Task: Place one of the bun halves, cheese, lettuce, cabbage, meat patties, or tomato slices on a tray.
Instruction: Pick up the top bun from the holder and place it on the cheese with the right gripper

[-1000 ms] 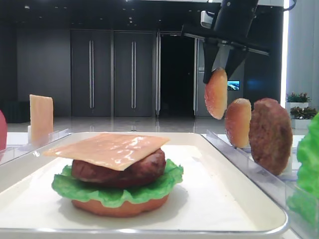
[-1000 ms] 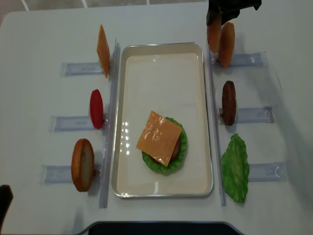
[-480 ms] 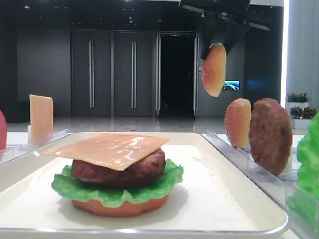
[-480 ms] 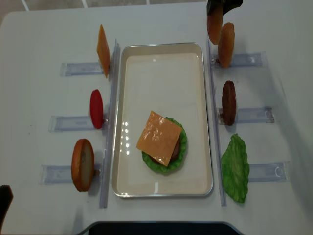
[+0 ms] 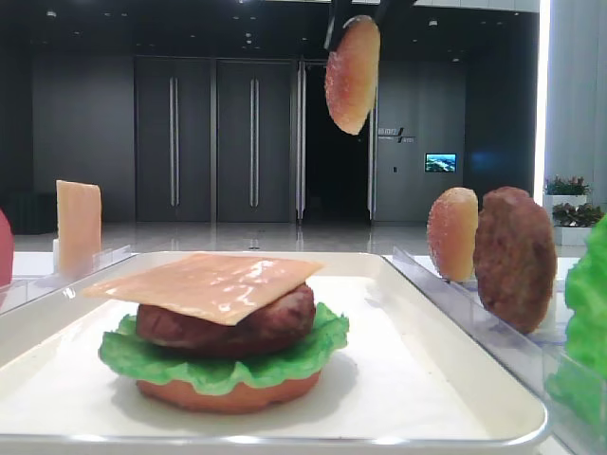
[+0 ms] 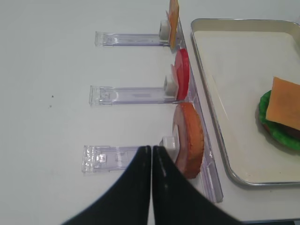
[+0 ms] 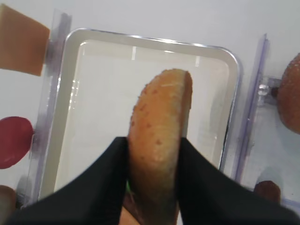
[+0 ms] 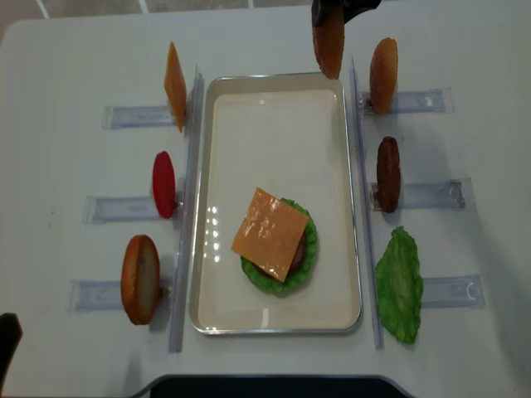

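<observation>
My right gripper [image 7: 153, 157] is shut on the sesame-speckled top bun half [image 7: 159, 126], gripping it on edge between its black fingers. The bun half [image 8: 329, 41] hangs high over the far end of the white tray [image 8: 274, 328]; it also shows at the top of the high exterior view [image 5: 353, 74]. On the tray's near half stands a stack: bottom bun, lettuce [image 5: 218, 368], meat patty [image 5: 275, 324] and a cheese slice [image 8: 270, 222] on top. My left gripper [image 6: 152, 149] is shut and empty, beside the left holders.
Clear plastic holders flank the tray. On the left stand a cheese slice [image 8: 174, 85], a tomato slice [image 8: 163, 184] and a bun half [image 8: 139, 279]. On the right are a bun half [image 8: 382, 75], a patty [image 8: 387, 174] and a lettuce leaf [image 8: 400, 284].
My right gripper has lifted the bun half up out of the right-hand holder row and carried it left, over the tray's far end. The left gripper has not moved.
</observation>
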